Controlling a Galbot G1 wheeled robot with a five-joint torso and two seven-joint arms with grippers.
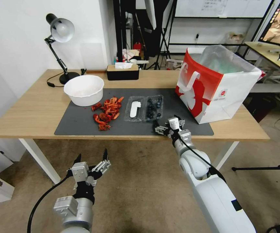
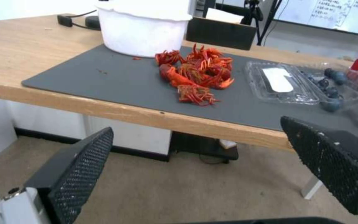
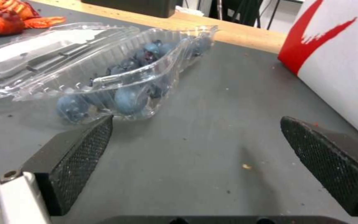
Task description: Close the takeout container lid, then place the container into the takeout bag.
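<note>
The takeout container (image 1: 153, 107) lies open on the grey mat, its berry half to the right. The lid (image 1: 134, 109), white sticker up, lies flat to that half's left. My right gripper (image 1: 165, 123) is open just above the mat, in front of the berry half's near right corner. In the right wrist view the gripper (image 3: 196, 123) points past the container (image 3: 121, 77), one finger (image 3: 79, 146) close to its corner, apart from it. The red-and-white takeout bag (image 1: 216, 87) stands open at the right. My left gripper (image 1: 92, 158) hangs open in front of the table's front edge.
A white bowl (image 1: 84, 90) and a pile of red crayfish (image 1: 107, 111) sit left of the container on the mat (image 1: 81, 127). A desk lamp (image 1: 60, 38) and a black tissue box (image 1: 122, 72) stand at the back. The bag wall (image 3: 336, 53) is close on my right gripper's outer side.
</note>
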